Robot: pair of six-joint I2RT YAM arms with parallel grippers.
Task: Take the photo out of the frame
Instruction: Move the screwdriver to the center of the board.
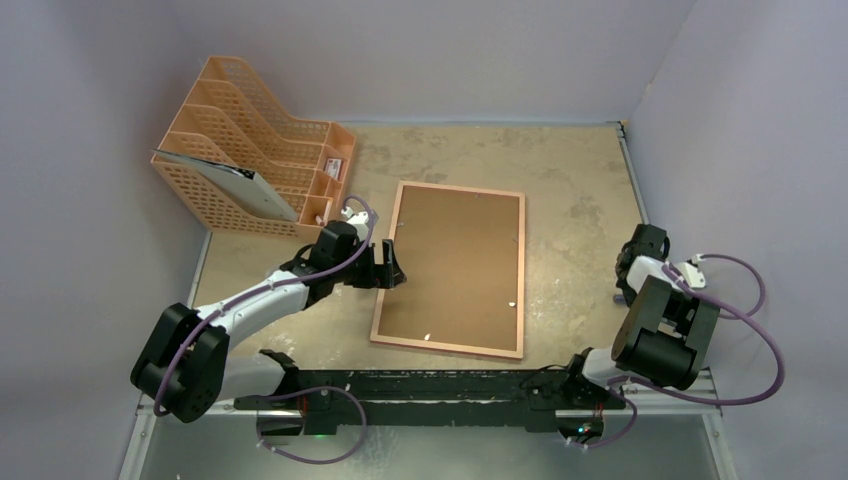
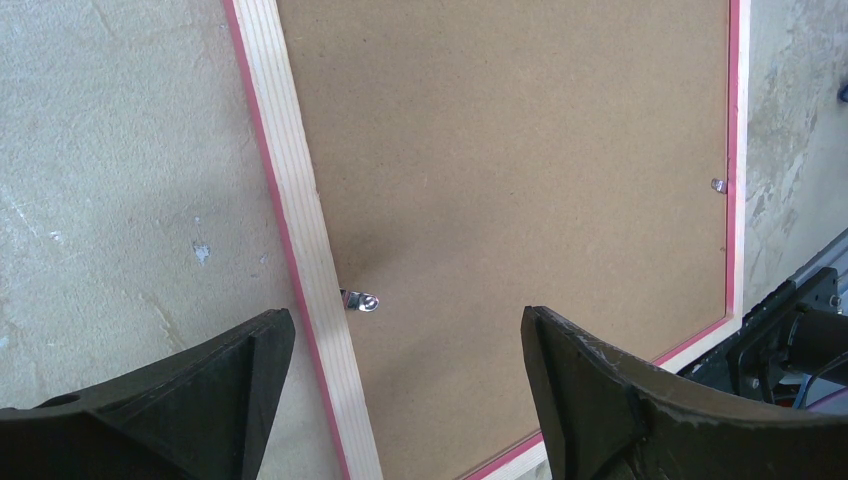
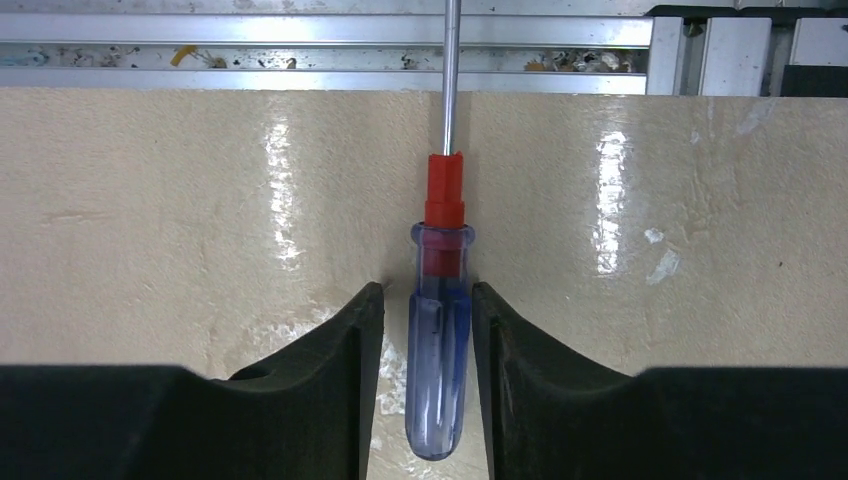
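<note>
The thin pink-red rectangular picture frame (image 1: 445, 349) lies face down at mid-table with its brown fibreboard backing board (image 1: 455, 265) upward, hiding the photo. It is probably light, stiff and fragile, best held by its rim beside the small metal clip (image 2: 360, 300). The left gripper (image 2: 405, 318) hangs released there; the right gripper (image 3: 428, 290) straddles a blue-handled screwdriver (image 3: 438, 370), and it cannot be told whether it has a grasp.

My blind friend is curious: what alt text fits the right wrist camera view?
Two black fingers flank the clear blue handle of a screwdriver lying on a beige table, its shaft pointing away toward a metal rail.
</note>
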